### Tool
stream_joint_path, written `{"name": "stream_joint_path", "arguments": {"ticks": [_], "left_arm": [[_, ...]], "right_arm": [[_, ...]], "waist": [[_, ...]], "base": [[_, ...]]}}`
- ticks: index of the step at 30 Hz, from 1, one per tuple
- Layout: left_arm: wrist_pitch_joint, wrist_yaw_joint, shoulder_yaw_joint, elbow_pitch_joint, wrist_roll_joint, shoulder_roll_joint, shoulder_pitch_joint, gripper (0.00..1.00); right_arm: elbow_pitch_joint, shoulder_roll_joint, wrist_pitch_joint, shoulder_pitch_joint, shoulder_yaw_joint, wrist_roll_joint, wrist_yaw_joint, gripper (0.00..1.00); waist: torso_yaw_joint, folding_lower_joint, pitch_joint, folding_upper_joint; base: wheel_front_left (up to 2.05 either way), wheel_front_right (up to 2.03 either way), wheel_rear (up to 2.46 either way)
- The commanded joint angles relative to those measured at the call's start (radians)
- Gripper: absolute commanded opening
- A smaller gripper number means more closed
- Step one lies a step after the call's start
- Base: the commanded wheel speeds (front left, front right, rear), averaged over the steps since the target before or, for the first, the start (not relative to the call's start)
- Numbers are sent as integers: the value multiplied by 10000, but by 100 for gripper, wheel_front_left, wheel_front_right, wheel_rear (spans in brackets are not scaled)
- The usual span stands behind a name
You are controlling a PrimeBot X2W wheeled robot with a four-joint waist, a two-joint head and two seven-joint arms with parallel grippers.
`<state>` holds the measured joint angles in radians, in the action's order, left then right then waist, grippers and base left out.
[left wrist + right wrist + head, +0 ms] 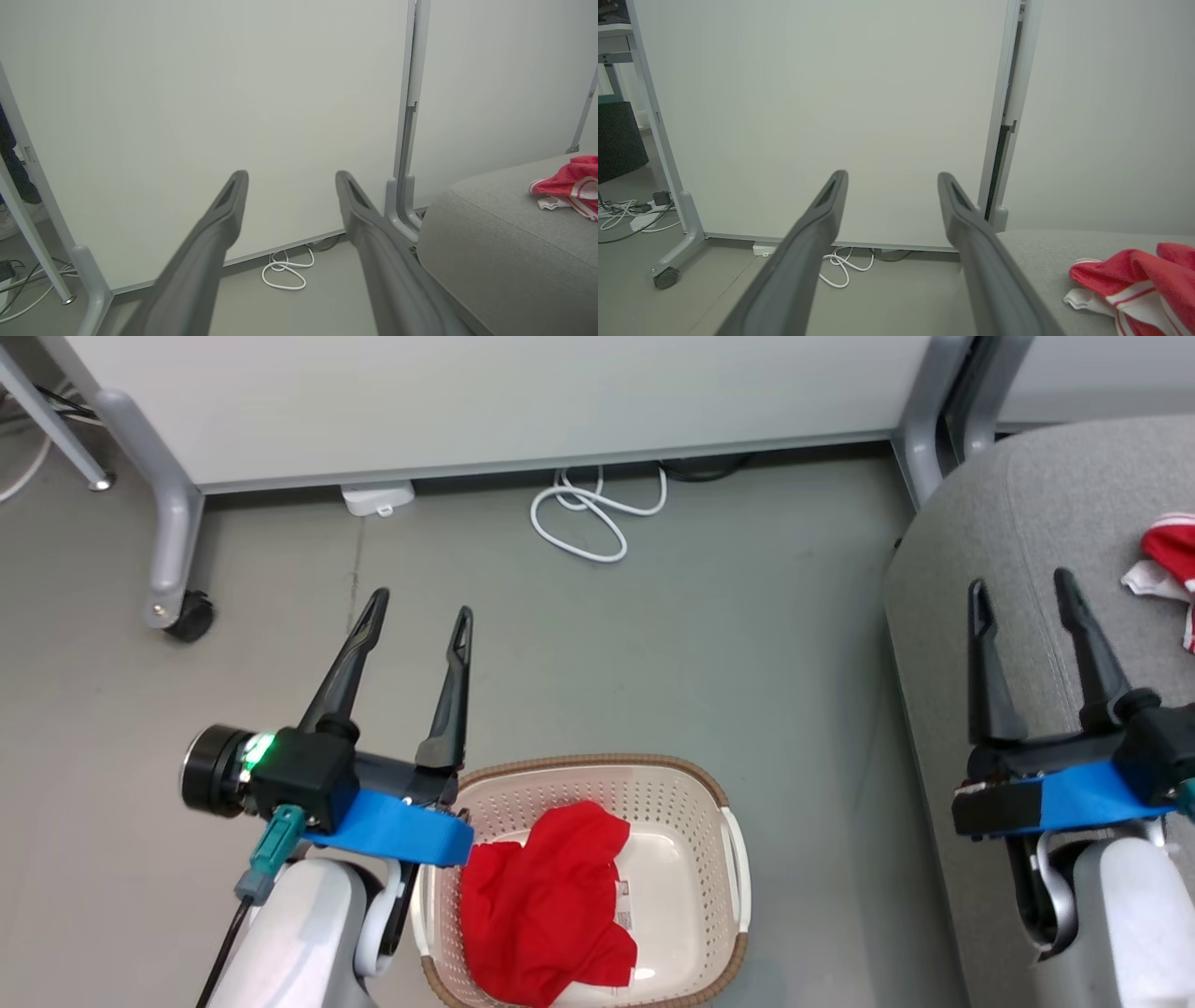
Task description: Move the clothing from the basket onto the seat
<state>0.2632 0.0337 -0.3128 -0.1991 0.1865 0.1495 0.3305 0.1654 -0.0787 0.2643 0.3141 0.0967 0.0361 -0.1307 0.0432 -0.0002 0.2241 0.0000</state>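
The left gripper (421, 603) and the right gripper (1019, 581) are spread open; the grey floor (747, 644) is bounded by a white partition (467, 401).

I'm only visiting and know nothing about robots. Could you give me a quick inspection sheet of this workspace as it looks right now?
Surface: grey floor; the basket stands on it, apart from the seat.
Job's things: a red garment lies in the basket; a red-and-white garment lies on the grey seat.
Clutter: small white box at the panel's foot.
Hands: left hand open and empty, by the basket's left rim; right hand open and empty, over the seat.
Cables: white coil on the floor by the panel; dark lead at the left arm.
Surroundings: white panels on grey legs, one with a wheel.
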Motion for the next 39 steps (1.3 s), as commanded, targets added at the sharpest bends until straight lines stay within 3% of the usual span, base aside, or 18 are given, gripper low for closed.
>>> {"name": "stream_joint_path", "arguments": {"ticks": [1,19,39], "left_arm": [[25,8,188,39,-93,-59,-257,100],[24,239,2165,478,-682,-550,-1967,100],[23,421,2716,662,-1077,-848,-2847,100]], "right_arm": [[-56,59,1,-282,-72,-85,-1,100],[-471,285,1,-2030,-293,-99,-1,100],[-255,288,1,-2861,-688,498,-3,100]], "waist": [[224,2,-268,0],[402,2,-1363,0],[473,2,-2087,0]], "base": [[0,0,0],[0,0,0],[0,0,0]]}}
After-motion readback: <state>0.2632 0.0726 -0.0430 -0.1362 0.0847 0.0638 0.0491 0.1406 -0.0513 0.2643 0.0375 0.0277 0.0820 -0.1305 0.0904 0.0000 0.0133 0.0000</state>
